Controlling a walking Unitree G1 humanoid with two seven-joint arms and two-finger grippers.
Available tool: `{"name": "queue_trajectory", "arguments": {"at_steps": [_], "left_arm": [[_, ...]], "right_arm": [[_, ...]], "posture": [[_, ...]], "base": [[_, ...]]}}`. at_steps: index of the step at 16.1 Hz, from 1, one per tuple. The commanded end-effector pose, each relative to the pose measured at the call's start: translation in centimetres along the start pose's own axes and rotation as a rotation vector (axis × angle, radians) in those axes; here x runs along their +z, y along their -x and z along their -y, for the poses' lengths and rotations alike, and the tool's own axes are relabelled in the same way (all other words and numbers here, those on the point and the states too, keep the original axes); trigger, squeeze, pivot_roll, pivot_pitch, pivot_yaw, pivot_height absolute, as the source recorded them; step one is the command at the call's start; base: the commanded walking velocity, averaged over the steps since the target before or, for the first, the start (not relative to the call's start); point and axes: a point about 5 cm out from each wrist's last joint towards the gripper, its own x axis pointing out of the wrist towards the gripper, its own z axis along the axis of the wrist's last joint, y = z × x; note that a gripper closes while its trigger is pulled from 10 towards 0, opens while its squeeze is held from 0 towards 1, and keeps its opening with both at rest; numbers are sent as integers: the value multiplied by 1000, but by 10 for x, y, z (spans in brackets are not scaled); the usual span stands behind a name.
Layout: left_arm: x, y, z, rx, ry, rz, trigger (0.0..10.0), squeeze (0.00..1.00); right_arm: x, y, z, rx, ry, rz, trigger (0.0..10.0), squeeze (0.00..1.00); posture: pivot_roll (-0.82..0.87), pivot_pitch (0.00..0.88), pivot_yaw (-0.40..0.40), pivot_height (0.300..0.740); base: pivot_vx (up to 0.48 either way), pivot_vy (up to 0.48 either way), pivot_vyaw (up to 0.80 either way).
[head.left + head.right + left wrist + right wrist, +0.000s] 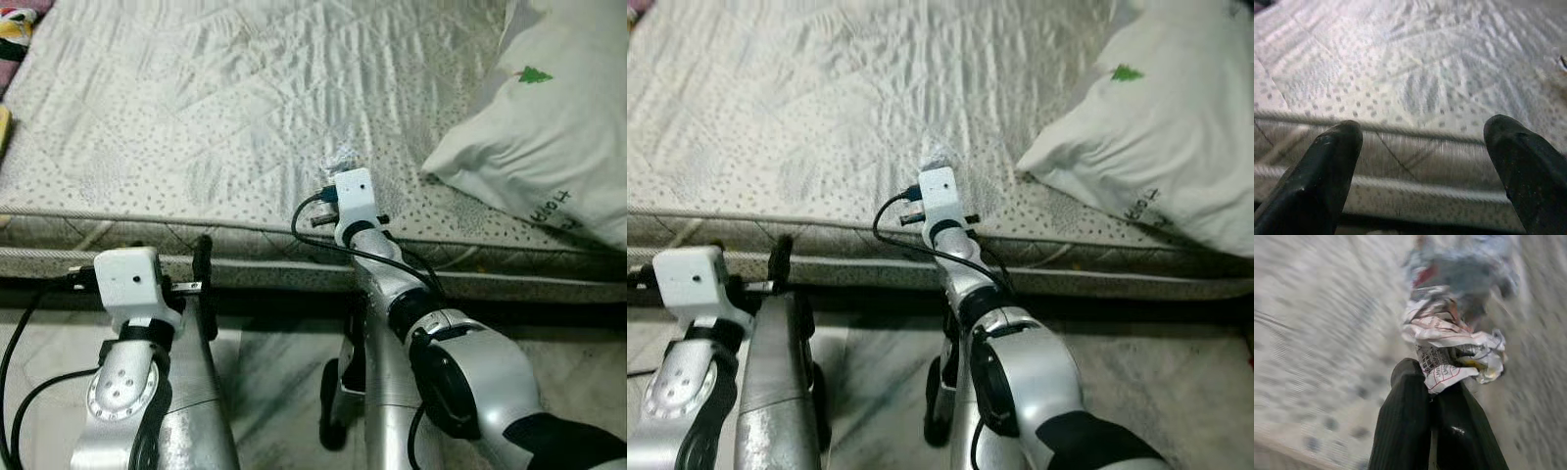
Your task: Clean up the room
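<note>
A crumpled printed wrapper (1449, 345) lies on the pale quilted mattress (196, 117), near the bed's front edge and left of the pillow. My right gripper (1432, 382) reaches over the mattress and is shut on the near end of the wrapper; in the eye views the wrapper (341, 157) pokes out just beyond the right wrist's white camera block (355, 201). My left gripper (1422, 137) is open with nothing between its fingers, held low in front of the mattress's side edge.
A big white pillow (549, 127) with a small green tree print lies at the right of the bed. A colourful cloth (18, 29) shows at the far left corner. Below the mattress edge is marbled floor (274, 392).
</note>
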Motion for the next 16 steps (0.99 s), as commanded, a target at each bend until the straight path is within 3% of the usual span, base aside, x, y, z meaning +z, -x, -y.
{"name": "queue_trajectory", "arguments": {"at_steps": [1, 3, 7, 8, 9, 11, 13, 15, 16], "left_arm": [[-5, 0, -3, -1, 1, -12, 10000, 0], [-7, -18, -5, 11, 12, 12, 10000, 0], [-9, -39, -11, 3, 30, 29, 10000, 0], [-11, -45, -12, -5, 9, 36, 10000, 0], [-14, -53, -13, -1, -51, 41, 10000, 0], [-19, -60, -13, 21, -114, 46, 10000, 0], [-27, -58, -14, -14, -74, 17, 10000, 0], [-31, -53, -16, -17, -46, 22, 10000, 0], [-34, -51, -16, -27, -72, 10, 10000, 0]], "right_arm": [[-1, 1, 4, 23, 19, 15, 0, 0], [-6, 5, 26, 16, 43, 22, 0, 0], [-10, 11, 35, 130, -1, 42, 0, 0], [-11, 13, 34, 164, -3, 56, 4000, 0], [-16, 18, 33, 202, -22, 75, 10000, 0], [-23, 26, 36, 222, -72, 89, 10000, 0], [-33, 40, 49, 95, -83, 96, 10000, 0], [-33, 63, 65, 38, -173, 142, 10000, 0], [-32, 70, 74, 19, -112, 152, 10000, 0]], "posture": [[190, 117, -112, 517], [158, 69, -108, 517], [98, 0, -74, 517], [87, 0, -66, 517], [70, 0, -57, 517], [57, 0, -54, 517], [39, 0, -46, 517], [23, 0, -27, 517], [17, 0, -21, 517]], "base": [[0, 0, 0], [0, 0, 0], [0, 0, 0], [0, 0, 0], [0, 0, 0], [0, 0, 0], [0, 0, 0], [0, 0, 0], [0, 0, 0]]}}
